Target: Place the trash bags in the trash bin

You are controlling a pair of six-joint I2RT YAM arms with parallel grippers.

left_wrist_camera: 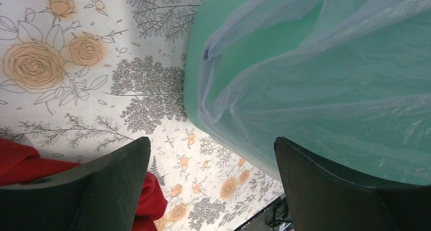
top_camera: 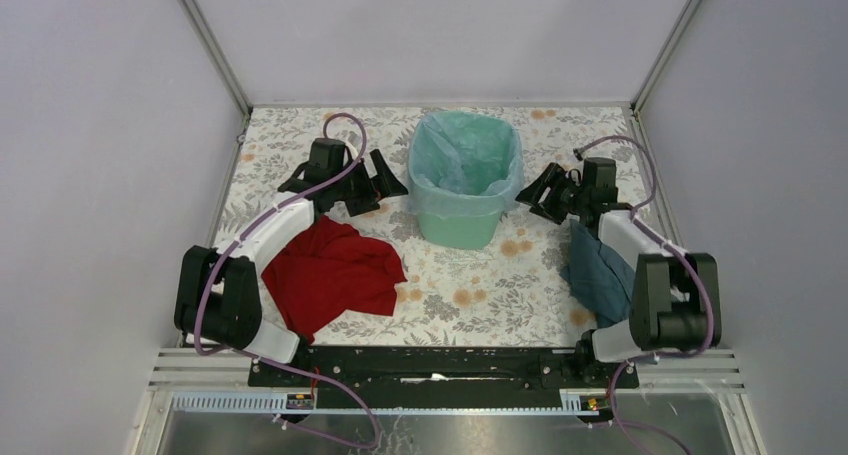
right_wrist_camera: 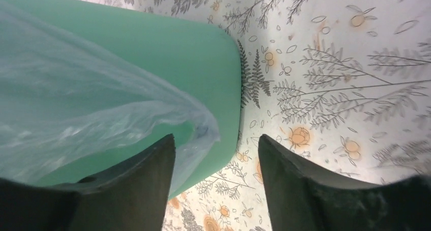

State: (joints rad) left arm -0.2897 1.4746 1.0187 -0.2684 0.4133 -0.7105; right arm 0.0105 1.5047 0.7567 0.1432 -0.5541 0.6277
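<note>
The mint-green trash bin stands upright at the table's middle back. A thin translucent trash bag sits inside it, its edge draped loosely over the rim. My left gripper hangs just left of the bin, open and empty. In the left wrist view the bag and bin wall fill the right side, ahead of the gripper. My right gripper is just right of the bin, open. A corner of the bag hangs over the bin wall beside the left finger of that gripper.
A crumpled red cloth lies on the flowered table near the left arm and shows at the left finger. A dark teal cloth lies under the right arm. Grey walls close in the table on three sides.
</note>
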